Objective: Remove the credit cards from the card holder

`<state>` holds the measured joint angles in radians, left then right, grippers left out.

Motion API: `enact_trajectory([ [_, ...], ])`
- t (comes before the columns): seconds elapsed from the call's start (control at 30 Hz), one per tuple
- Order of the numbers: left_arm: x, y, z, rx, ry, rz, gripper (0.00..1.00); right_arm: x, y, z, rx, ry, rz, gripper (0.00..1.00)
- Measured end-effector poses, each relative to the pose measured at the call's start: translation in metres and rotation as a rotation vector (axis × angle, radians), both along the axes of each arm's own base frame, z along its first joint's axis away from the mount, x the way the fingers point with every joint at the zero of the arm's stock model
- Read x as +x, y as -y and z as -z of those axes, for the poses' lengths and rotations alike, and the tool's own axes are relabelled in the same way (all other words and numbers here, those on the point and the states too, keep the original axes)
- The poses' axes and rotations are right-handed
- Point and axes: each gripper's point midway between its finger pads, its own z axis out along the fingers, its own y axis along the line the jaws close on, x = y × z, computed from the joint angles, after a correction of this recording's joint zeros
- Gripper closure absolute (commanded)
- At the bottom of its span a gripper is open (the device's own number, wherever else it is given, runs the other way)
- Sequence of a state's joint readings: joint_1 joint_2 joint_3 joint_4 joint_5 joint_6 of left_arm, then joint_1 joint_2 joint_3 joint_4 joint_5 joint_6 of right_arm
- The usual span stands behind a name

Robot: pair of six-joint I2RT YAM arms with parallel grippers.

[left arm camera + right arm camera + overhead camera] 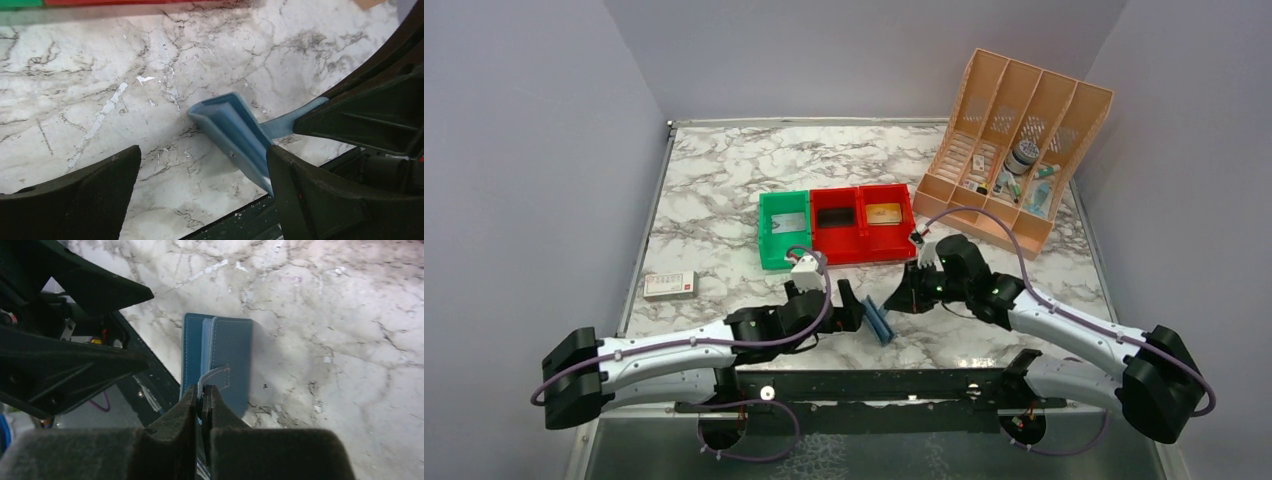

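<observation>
Slowly peel strap point(216, 378) back with right gripper point(202, 394) clenched on it; bring open left gripper point(202, 156) down to pin wallet point(233, 346).

One blue card holder point(881, 323), two red bins point(836, 248) point(887, 243), one green bin point(779, 253), one tan-gold card point(884, 213), one grey card point(787, 221), one white-and-red box point(670, 285), one four-slot peach rack point(984, 90).

No text, brand or number is legible in any view. The white-and-red flat box point(670, 285) on the counter point(724, 180) bears some print, too small and blurred to read.
</observation>
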<state>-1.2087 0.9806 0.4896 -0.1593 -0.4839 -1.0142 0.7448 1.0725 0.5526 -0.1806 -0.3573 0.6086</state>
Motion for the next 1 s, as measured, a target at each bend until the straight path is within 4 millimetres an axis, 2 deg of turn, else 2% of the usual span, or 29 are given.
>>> enact_trajectory([
  [0.17, -0.002, -0.018, -0.018, -0.066, 0.038, -0.024, 0.01, -0.008, -0.016, -0.01, 0.088, -0.049, -0.053, 0.98],
  [0.27, -0.003, -0.025, -0.021, -0.078, 0.047, -0.032, 0.01, -0.01, -0.022, -0.014, 0.132, -0.065, -0.069, 0.98],
  [0.4, -0.004, -0.029, -0.02, -0.073, 0.047, -0.032, 0.01, -0.012, -0.023, -0.009, 0.148, -0.097, -0.051, 0.98],
  [0.47, -0.005, -0.029, -0.017, -0.065, 0.046, -0.028, 0.01, -0.008, -0.021, -0.007, 0.141, -0.095, -0.018, 0.98],
  [0.6, -0.006, -0.023, -0.011, -0.063, 0.037, -0.009, 0.01, 0.013, -0.011, 0.0, 0.08, -0.056, 0.102, 0.96],
  [0.73, -0.009, -0.014, 0.0, -0.072, 0.022, 0.024, 0.04, 0.036, 0.016, 0.021, -0.009, -0.046, 0.259, 0.96],
  [0.8, -0.011, -0.009, 0.004, -0.078, 0.018, 0.044, 0.06, 0.037, 0.032, 0.039, -0.038, -0.075, 0.313, 0.96],
  [0.93, -0.014, 0.004, 0.011, -0.082, 0.005, 0.09, 0.08, 0.015, 0.065, 0.09, -0.119, -0.194, 0.399, 0.96],
  [1.0, -0.015, 0.009, 0.016, -0.071, -0.004, 0.109, 0.09, 0.013, 0.064, 0.092, -0.096, -0.203, 0.41, 0.96],
])
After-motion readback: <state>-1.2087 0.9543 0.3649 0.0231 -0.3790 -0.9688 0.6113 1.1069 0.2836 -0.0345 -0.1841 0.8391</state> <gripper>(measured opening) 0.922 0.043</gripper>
